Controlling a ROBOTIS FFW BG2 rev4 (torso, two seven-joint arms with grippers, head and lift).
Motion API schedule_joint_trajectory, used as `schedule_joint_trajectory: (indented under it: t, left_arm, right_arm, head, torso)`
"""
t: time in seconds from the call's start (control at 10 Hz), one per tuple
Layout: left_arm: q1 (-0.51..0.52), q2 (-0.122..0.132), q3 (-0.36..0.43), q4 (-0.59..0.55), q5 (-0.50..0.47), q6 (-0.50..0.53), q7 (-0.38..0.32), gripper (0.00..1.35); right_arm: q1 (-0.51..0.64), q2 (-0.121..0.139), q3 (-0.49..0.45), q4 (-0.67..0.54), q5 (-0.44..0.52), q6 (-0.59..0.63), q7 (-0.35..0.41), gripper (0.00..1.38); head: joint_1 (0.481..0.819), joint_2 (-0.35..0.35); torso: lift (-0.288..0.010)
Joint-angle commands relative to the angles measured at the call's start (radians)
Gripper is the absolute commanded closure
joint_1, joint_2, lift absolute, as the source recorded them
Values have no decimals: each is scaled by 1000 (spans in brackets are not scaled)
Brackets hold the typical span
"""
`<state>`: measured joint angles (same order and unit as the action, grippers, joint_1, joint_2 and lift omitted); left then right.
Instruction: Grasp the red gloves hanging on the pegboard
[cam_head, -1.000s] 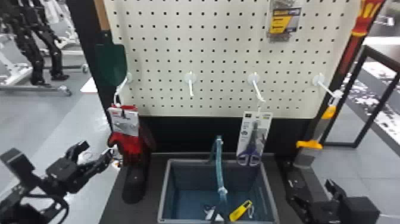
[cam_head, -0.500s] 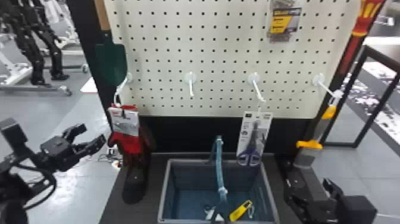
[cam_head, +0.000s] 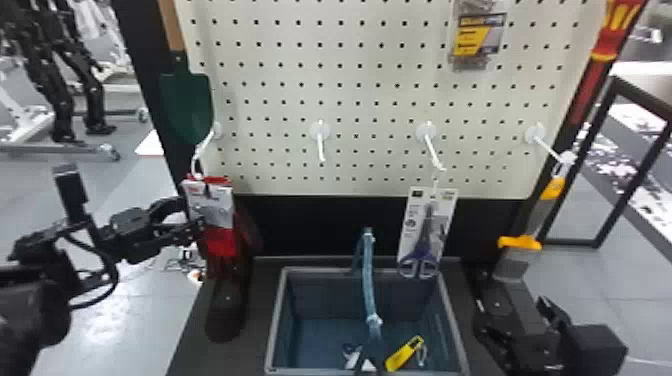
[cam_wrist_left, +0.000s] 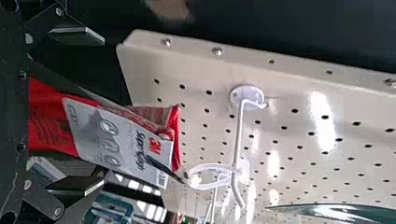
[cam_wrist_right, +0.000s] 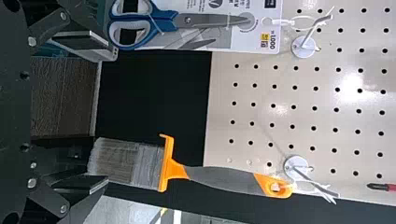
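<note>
Left gripper (cam_head: 192, 222) open, fingers either side of the red gloves (cam_head: 222, 240). Right gripper (cam_wrist_right: 93, 116) also open, parked below the pegboard's (cam_head: 380, 90) lower-right corner. Gloves hang off the hook (cam_head: 202, 150) at the pegboard's lower-left corner. Likely light, soft and free to swing, so pinch at the stiffer card header (cam_head: 207, 200). Versus 0.5 s ago: left arm moved in from the left; it was clear of the gloves then.
</note>
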<state>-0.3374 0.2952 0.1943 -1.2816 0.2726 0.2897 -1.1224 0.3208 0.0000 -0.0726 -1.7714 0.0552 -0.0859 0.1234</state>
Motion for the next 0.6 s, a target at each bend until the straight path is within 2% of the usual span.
schedule_joint_trajectory:
  t: [0.0, 0.2, 0.3, 0.5]
  left_arm:
    - [-34, 15, -50, 24, 2, 25, -13, 236]
    - [-54, 25, -79, 28, -19, 26, -16, 237]
    - [-58, 24, -85, 27, -29, 39, -17, 309]
    - [-58, 18, -92, 27, -38, 49, -16, 837]
  right_arm:
    - [-3, 1, 1, 4, 0, 0, 4, 257]
    - [-3, 1, 1, 4, -2, 0, 7, 257]
    - [-3, 1, 1, 6, -3, 0, 7, 257]
    - [-3, 1, 1, 7, -3, 0, 10, 257]
  head:
    - [549, 0]
    - [549, 0]
    - [549, 0]
    - [549, 0]
  torso:
    - [-100]
    - [-100]
    - [-100]
    - [-100]
